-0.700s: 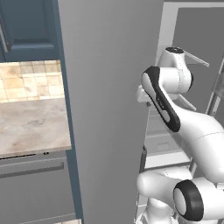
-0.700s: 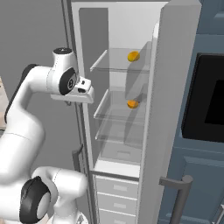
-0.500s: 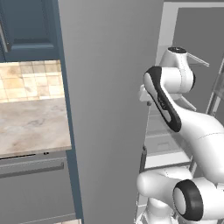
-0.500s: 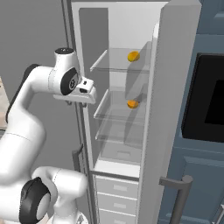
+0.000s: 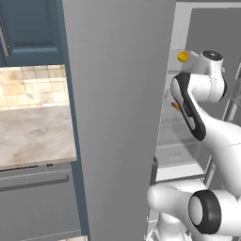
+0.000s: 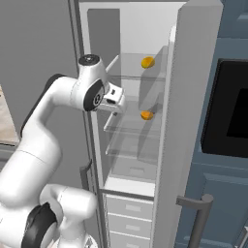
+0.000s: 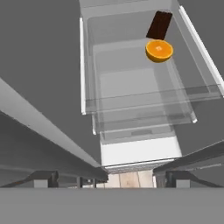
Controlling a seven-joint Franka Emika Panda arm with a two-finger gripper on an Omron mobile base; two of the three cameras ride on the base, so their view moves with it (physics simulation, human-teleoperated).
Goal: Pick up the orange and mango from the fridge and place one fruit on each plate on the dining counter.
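The fridge (image 6: 193,97) stands open, showing a pale inside with glass shelves. The yellow mango (image 6: 147,62) lies on the upper shelf, also seen as the mango (image 5: 183,56) past my arm. One shelf lower sits the orange (image 6: 147,115). In the hand view the orange (image 7: 159,50) rests at the back right of a clear shelf, well ahead of my gripper (image 7: 111,180). My gripper (image 6: 120,102) hangs open and empty at the fridge's left front edge, level with the lower shelf. The plates and the dining counter are out of view.
A dark brown piece (image 7: 159,25) lies just behind the orange. The grey fridge door (image 5: 113,117) stands close on my arm's left. A beige stone wall counter (image 5: 33,136) lies further left. White drawers (image 6: 128,218) fill the fridge's bottom.
My arm has swung its hand further toward the fridge opening. The fruits have not moved and the jaws have stayed open.
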